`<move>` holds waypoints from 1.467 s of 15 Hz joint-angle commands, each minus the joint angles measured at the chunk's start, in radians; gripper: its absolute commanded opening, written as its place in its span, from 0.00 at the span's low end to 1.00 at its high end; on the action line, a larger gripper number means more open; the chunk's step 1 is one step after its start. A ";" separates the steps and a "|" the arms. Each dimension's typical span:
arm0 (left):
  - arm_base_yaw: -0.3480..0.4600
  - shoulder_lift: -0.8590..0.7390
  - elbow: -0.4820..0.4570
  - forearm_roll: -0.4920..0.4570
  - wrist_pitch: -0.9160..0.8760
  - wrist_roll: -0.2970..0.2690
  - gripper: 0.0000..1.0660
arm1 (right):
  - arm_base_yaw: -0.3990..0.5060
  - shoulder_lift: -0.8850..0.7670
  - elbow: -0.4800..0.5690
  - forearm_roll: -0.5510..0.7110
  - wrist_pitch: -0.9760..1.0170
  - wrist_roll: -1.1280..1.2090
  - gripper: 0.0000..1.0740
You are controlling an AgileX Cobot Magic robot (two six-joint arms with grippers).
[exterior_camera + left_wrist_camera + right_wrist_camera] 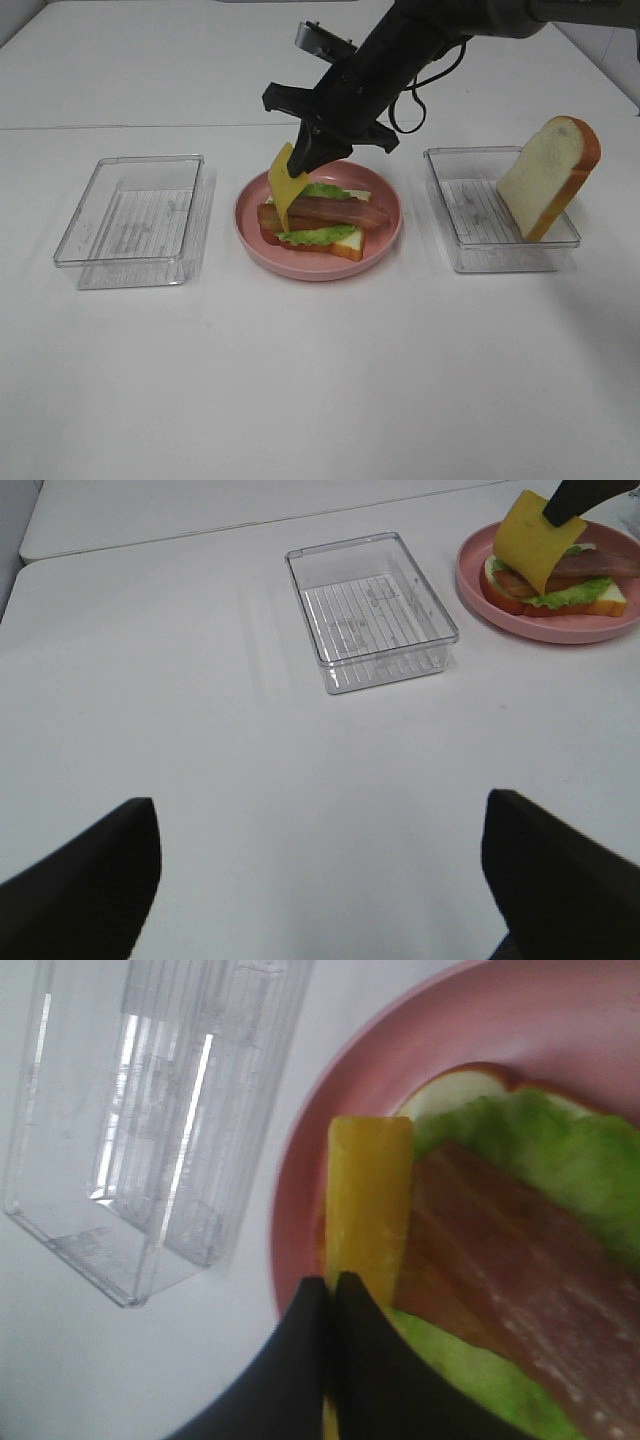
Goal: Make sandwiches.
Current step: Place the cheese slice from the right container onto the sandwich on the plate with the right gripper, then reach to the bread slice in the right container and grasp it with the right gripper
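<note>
On the pink plate (318,272) lies an open sandwich: a bread slice (345,241) under green lettuce (312,236) and bacon strips (325,212). My right gripper (303,160) reaches in from the back right and is shut on the upper edge of a yellow cheese slice (284,186), which hangs on edge over the plate's left side, its lower end close to the bacon. The right wrist view shows the cheese (370,1190) pinched in the gripper (330,1325) above the bacon (510,1270). My left gripper (320,900) stands open and empty over bare table, well away from the plate (540,630).
An empty clear tray (135,215) sits left of the plate. In the clear tray (490,225) on the right a second bread slice (550,175) leans upright against the far corner. White table surrounds them, with a seam along the back.
</note>
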 commanded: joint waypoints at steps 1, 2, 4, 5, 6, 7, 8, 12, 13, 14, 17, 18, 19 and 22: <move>0.001 -0.020 0.005 -0.005 -0.007 0.000 0.78 | -0.017 -0.006 0.002 -0.123 0.001 0.091 0.00; 0.001 -0.020 0.005 -0.005 -0.007 0.000 0.78 | -0.017 -0.008 0.002 -0.151 0.008 0.108 0.00; 0.001 -0.020 0.005 -0.005 -0.007 0.000 0.78 | -0.015 -0.007 0.002 -0.277 0.052 0.168 0.00; 0.001 -0.020 0.005 -0.005 -0.007 0.000 0.78 | -0.015 -0.007 0.002 -0.301 0.066 0.187 0.00; 0.001 -0.020 0.005 -0.005 -0.007 0.000 0.78 | -0.015 -0.007 0.002 -0.321 0.072 0.188 0.12; 0.001 -0.020 0.005 -0.005 -0.007 0.000 0.78 | -0.015 -0.007 0.002 -0.320 0.072 0.188 0.18; 0.001 -0.020 0.005 -0.005 -0.007 0.000 0.78 | -0.015 -0.007 0.002 -0.320 0.072 0.188 0.31; 0.001 -0.020 0.005 -0.005 -0.007 -0.001 0.78 | -0.015 -0.017 -0.019 -0.329 0.127 0.186 0.78; 0.001 -0.020 0.005 -0.005 -0.007 -0.001 0.78 | -0.015 -0.027 -0.034 -0.344 0.151 0.186 0.77; 0.001 -0.020 0.005 -0.005 -0.007 -0.001 0.78 | -0.015 -0.039 -0.046 -0.367 0.170 0.186 0.77; 0.001 -0.020 0.005 -0.005 -0.007 -0.002 0.78 | -0.017 -0.106 -0.075 -0.488 0.222 0.187 0.77; 0.001 -0.020 0.005 -0.005 -0.007 -0.002 0.78 | -0.017 -0.137 -0.080 -0.552 0.238 0.195 0.77; 0.001 -0.020 0.005 -0.005 -0.007 -0.002 0.78 | -0.017 -0.165 -0.080 -0.620 0.250 0.208 0.77; 0.001 -0.020 0.005 -0.005 -0.007 -0.002 0.78 | -0.045 -0.227 -0.080 -0.739 0.303 0.234 0.77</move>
